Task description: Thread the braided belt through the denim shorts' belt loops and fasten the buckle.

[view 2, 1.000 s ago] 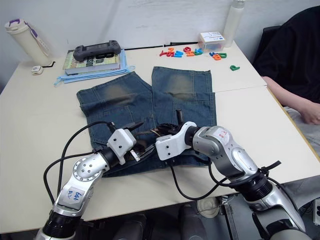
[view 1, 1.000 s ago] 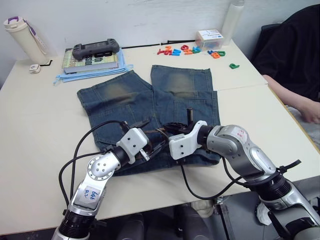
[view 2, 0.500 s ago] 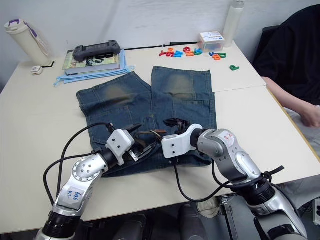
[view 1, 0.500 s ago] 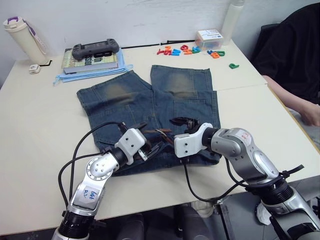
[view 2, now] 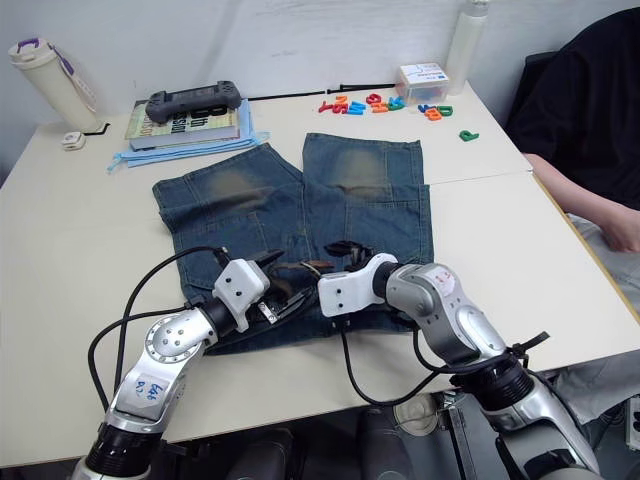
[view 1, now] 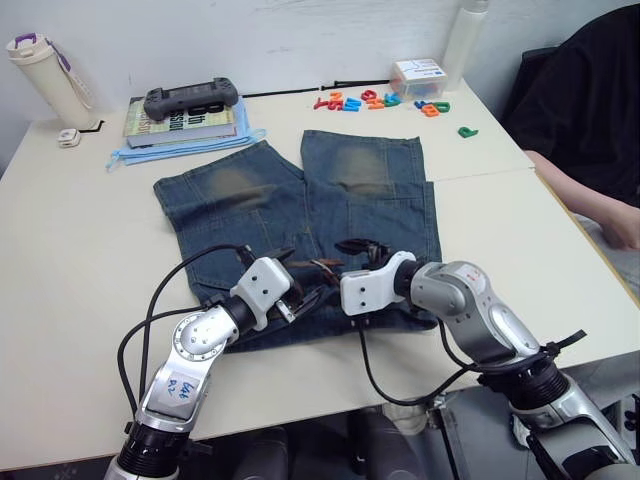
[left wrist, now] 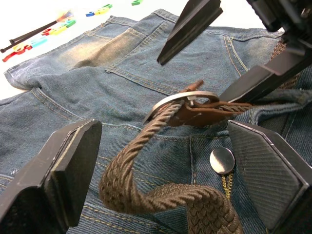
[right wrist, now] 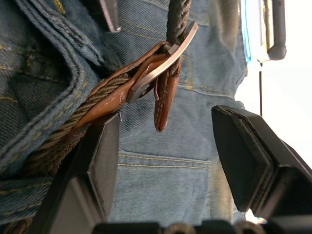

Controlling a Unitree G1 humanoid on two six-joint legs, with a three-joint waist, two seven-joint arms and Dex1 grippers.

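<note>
Braided brown cord of the braided belt (left wrist: 161, 190) looks soft and floppy, likely to sag and twist when lifted; it lies along the waistband of the denim shorts (view 1: 290, 205), at the near edge of the surface (view 1: 80, 300); the buckle (left wrist: 183, 101) and its tan tab are the stiff parts, the better hold, I judge; left end effector (left wrist: 163, 161) released, straddling the braid; right end effector (right wrist: 165, 146) released, spread around the buckle.

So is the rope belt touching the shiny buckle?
Touching. The left wrist view shows the braided belt passing through the buckle, lying against its metal frame.
</note>
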